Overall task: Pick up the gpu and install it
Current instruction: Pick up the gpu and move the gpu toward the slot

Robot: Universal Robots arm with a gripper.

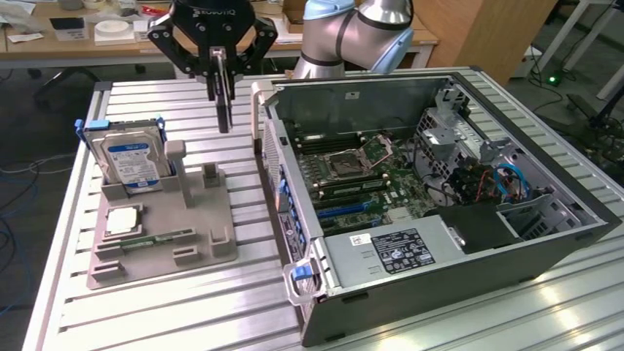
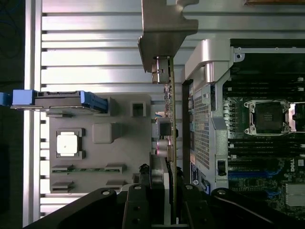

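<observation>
Nearest to you lies the open dark-grey computer case (image 1: 458, 285), side panel off so you can reach the green board (image 1: 361, 175); DELL is readable there. Beside it, the grey moulded holder (image 1: 195, 241) props the silver hard drive (image 1: 131, 157) upright. Farther, the black tool (image 1: 222, 80), marked ROBOTIQ, has its jaws nearly together on the thin flat gpu card (image 1: 224, 113), which hangs edge-down above the surface (image 1: 146, 314), between holder and case.

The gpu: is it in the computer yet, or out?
Out. The gripper holds the gpu on edge in the air beside the computer case.
</observation>
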